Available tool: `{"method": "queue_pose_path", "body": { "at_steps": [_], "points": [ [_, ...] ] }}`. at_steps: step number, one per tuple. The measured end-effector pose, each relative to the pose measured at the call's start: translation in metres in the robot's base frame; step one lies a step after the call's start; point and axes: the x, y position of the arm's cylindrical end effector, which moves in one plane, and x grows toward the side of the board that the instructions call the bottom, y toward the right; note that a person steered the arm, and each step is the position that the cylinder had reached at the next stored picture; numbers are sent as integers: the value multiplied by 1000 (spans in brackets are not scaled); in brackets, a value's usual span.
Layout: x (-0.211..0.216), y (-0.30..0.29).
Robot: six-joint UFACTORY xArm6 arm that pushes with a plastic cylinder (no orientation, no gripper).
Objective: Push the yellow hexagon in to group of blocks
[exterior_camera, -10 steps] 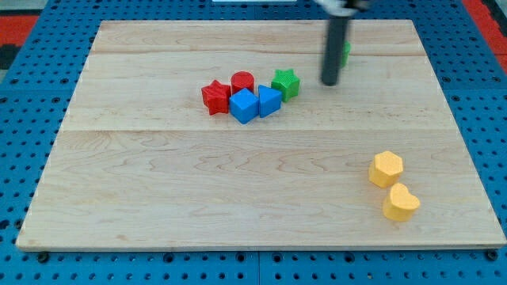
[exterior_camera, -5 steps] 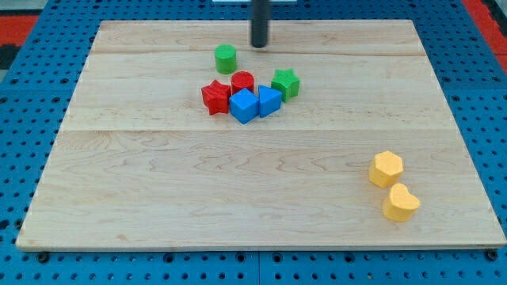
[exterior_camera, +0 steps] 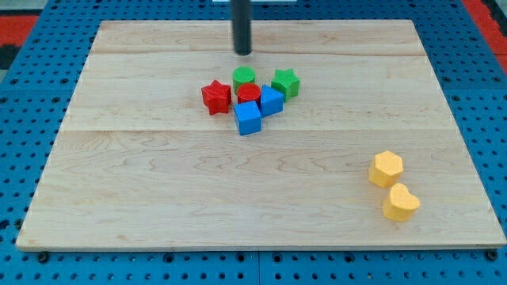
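The yellow hexagon (exterior_camera: pixel 386 168) lies at the view's lower right of the wooden board (exterior_camera: pixel 158 198), with a yellow heart-shaped block (exterior_camera: pixel 401 202) just below it. The group sits near the board's upper middle: a red star (exterior_camera: pixel 215 96), a green cylinder (exterior_camera: pixel 244 77), a red cylinder (exterior_camera: pixel 248 95), a green star (exterior_camera: pixel 285 82) and two blue blocks (exterior_camera: pixel 270 100) (exterior_camera: pixel 248 118). My tip (exterior_camera: pixel 242 52) stands just above the green cylinder, towards the view's top, far from the yellow hexagon.
The board lies on a blue perforated base (exterior_camera: pixel 32 119) that shows on all sides. A red strip (exterior_camera: pixel 485 16) shows at the view's top right corner.
My tip moved left along the view's top. The green cylinder went down and right into the group, pressing the red cylinder down, and one blue block shifted towards the view's bottom.
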Motion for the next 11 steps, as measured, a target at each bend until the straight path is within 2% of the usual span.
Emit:
{"method": "queue_pose_path", "body": {
  "at_steps": [1,2,3,4,5,6,7,8,9,10,11],
  "points": [
    [28,140],
    [138,194],
    [246,181],
    [251,213],
    [280,90],
    [278,88],
    [310,115],
    [326,4],
    [307,-67],
    [284,-59],
    [296,-94]
  ]
}}
